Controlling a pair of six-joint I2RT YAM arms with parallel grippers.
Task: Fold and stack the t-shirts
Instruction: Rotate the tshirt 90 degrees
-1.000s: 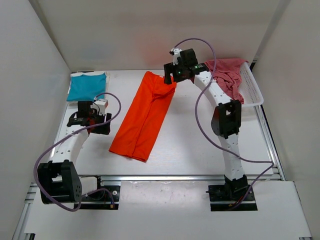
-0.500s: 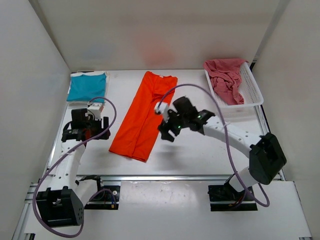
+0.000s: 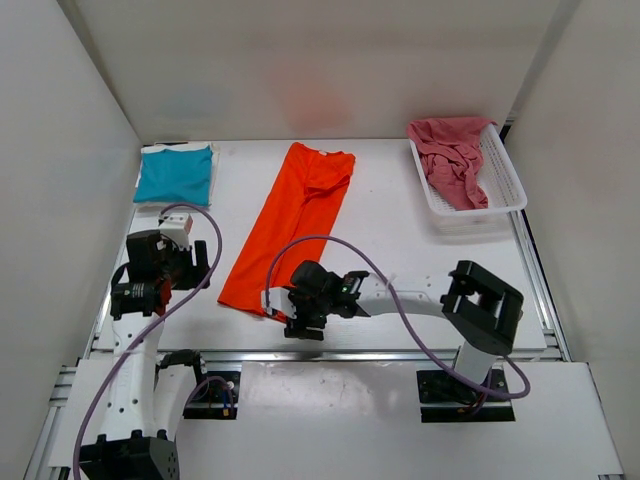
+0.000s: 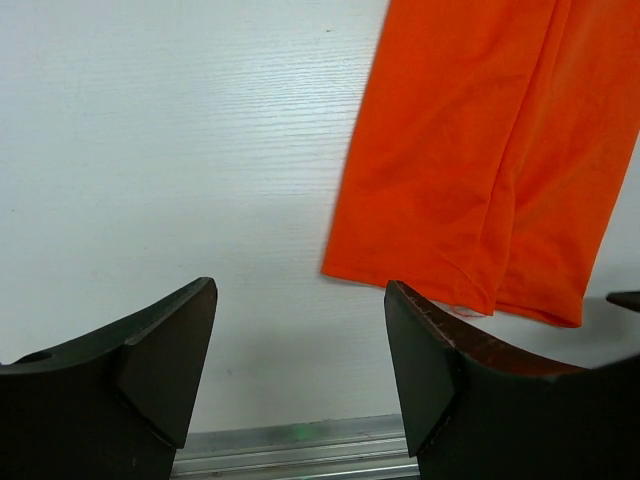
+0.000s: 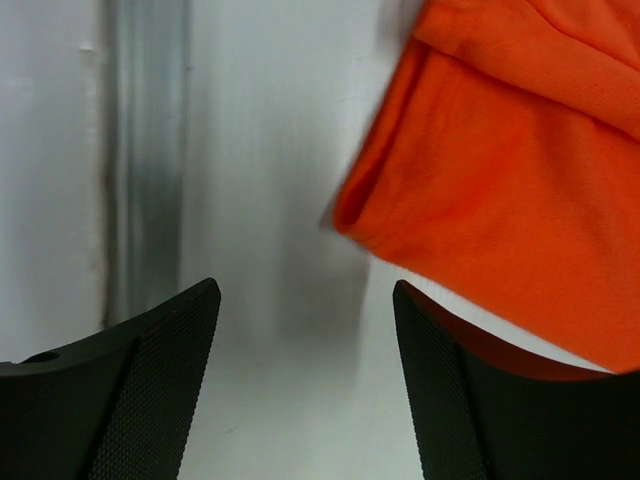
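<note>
1. Reading the overhead view first: the orange t-shirt (image 3: 290, 225) lies on the table (image 3: 400, 240) as a long narrow strip. Its long axis slants from the far middle toward the near left.
2. The near hem sits close to the table's near edge. I judge this is the end to lift, since the strip has yet to be folded across its length.
3. The right pincer (image 5: 305, 300) is the nearer of the two, hanging just beside the hem's near-right corner. In its own wrist view the jaws stand wide with only bare table between them. The orange corner lies ahead and to the right of the gap, not inside it, so nothing is held.
4. The left pincer (image 4: 300, 300) is also wide and empty. In its wrist view the hem lies ahead and off to its right, with bare table in between, so it is clearly farther from the cloth.
5. My judgement: the right jaws need a small sideways shift toward the shirt before closing. The left arm would need to travel right to reach the hem's other corner.
6. The teal t-shirt (image 3: 175, 172) lies folded at the far left. The pinkish-red t-shirt (image 3: 450, 150) sits bunched in the basket (image 3: 505, 185) at the far right. Both are well apart from either pincer.
</note>
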